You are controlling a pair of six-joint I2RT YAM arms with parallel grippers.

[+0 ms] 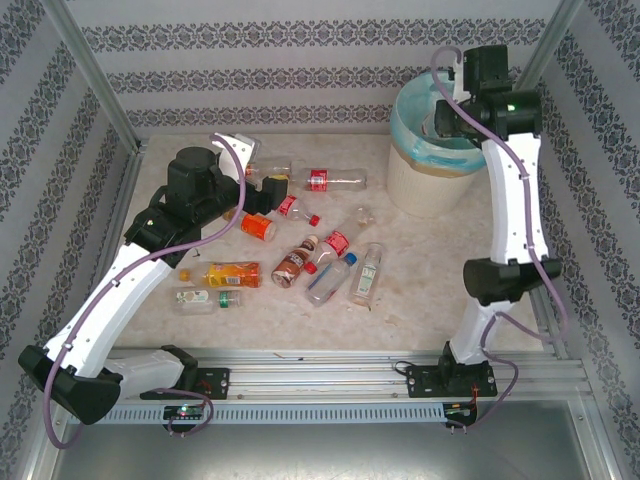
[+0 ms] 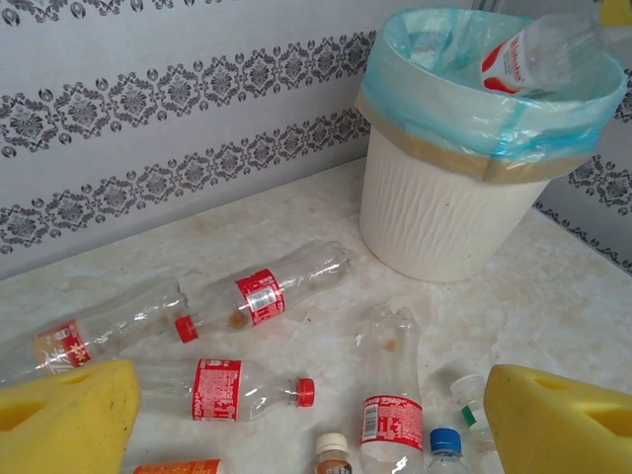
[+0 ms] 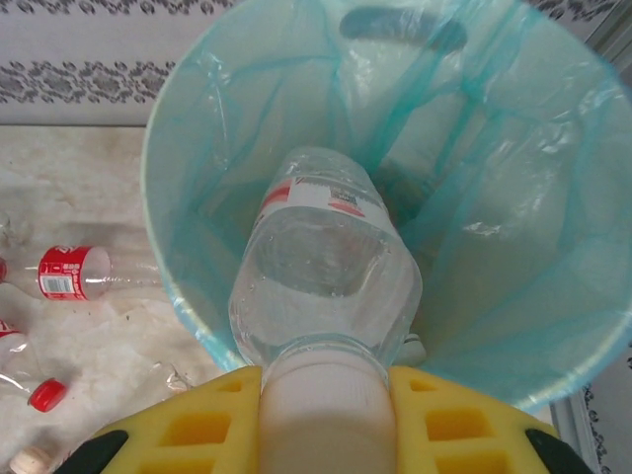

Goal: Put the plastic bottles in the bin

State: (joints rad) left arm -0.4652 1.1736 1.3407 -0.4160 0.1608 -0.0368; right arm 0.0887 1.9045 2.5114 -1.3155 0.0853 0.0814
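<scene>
**Right jaws hold a bottle over the bin; left jaws gape above the loose ones.**

My right gripper is clamped on one end of a clear bottle. Its long axis runs straight out from my fingers into the mouth of the bin, which lies directly beyond, so letting go should drop it in. My left gripper stands wide apart and empty, and is the nearer one to the loose bottles. A red-labelled bottle lies well below it, lengthwise from pad to pad.

Lab booth: aluminium frame, wallpapered panels
</scene>
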